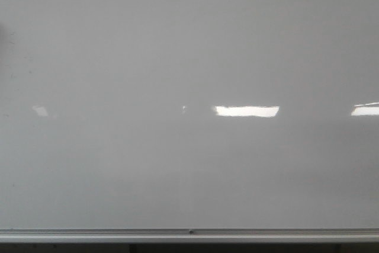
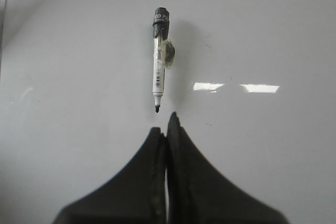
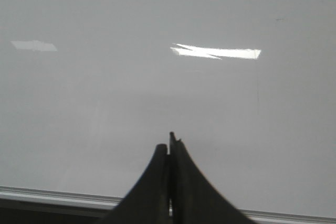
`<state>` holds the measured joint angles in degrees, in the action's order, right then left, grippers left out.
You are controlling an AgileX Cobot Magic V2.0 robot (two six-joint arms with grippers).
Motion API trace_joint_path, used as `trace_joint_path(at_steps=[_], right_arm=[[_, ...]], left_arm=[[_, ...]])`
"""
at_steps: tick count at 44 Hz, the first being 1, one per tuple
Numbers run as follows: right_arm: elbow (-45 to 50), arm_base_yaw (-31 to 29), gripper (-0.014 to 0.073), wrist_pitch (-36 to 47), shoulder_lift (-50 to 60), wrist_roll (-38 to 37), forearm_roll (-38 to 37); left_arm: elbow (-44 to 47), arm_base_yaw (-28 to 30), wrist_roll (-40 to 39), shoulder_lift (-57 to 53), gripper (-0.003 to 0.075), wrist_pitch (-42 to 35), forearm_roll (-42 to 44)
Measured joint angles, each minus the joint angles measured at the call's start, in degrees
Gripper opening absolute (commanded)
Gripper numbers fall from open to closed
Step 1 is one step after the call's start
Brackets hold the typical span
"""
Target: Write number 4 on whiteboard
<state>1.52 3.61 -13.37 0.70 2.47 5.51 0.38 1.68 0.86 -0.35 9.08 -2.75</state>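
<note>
A large glossy pale grey whiteboard with a silver bottom rail fills the front view, with no number 4 visible. A white marker with a black cap sits against it. The left gripper and right gripper have fingers pressed together, holding nothing.

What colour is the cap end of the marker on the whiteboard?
Black, on a white barrel; the marker shows best in the left wrist view.
</note>
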Motion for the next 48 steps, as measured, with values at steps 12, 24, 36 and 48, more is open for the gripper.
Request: trace_joint_path(at_steps=[12, 24, 36, 48], right_arm=[[0.0, 0.0, -0.0113, 0.0, 0.0, 0.0, 0.0], [-2.3, 0.0, -0.0108, 3.5, 0.0, 0.0, 0.0], [-20.3, 0.0, -0.0105, -5.8, -3.2, -0.1, 0.0], [-28.9, 0.0, -0.0087, -10.1, -14.6, -0.1, 0.0]], left_arm=[[0.0, 0.0, 0.0, 0.0, -0.0020, -0.9, 0.0], [-0.3, 0.0, 0.0, 0.0, -0.0020, -11.0, 0.0], [-13.8, 0.0, 0.0, 2.7, -0.0020, 0.5, 2.1], [-21.5, 0.0, 0.3, 14.9, -0.0015, 9.5, 2.8]])
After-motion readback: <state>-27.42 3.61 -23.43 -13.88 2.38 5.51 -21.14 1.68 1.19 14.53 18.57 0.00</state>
